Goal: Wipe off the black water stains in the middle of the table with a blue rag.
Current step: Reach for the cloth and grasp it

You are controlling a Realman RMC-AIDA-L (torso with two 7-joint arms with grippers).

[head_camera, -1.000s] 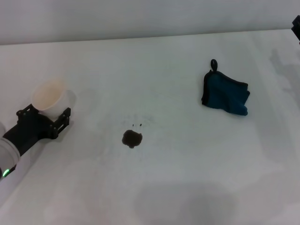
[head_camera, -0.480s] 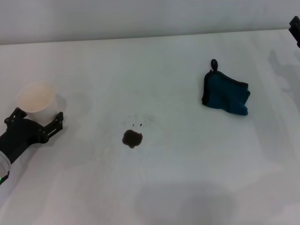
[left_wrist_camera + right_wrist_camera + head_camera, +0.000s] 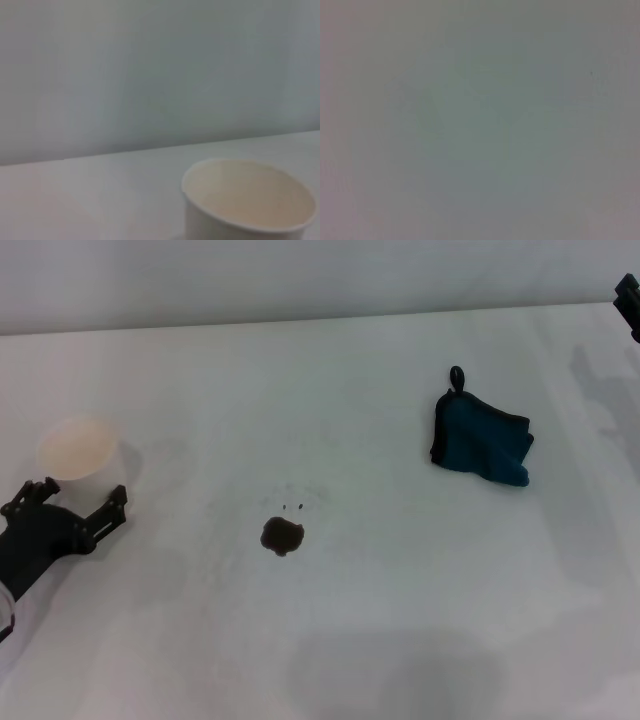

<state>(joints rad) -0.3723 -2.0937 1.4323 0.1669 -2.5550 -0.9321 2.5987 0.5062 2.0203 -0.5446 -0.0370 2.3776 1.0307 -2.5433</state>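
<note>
Closest to us, our left gripper (image 3: 72,500) sits low on the white surface (image 3: 330,640), jaws spread wide and holding nothing. The paper cup (image 3: 76,448) stands just past them, not touching; if the arm swings, we could knock it over. The black water stains (image 3: 282,535) sit in the middle. Farther off, on our right, lies the blue rag (image 3: 482,440), untouched. Our right gripper (image 3: 630,300) just peeks in at the far edge; we cannot tell about its jaws.
</note>
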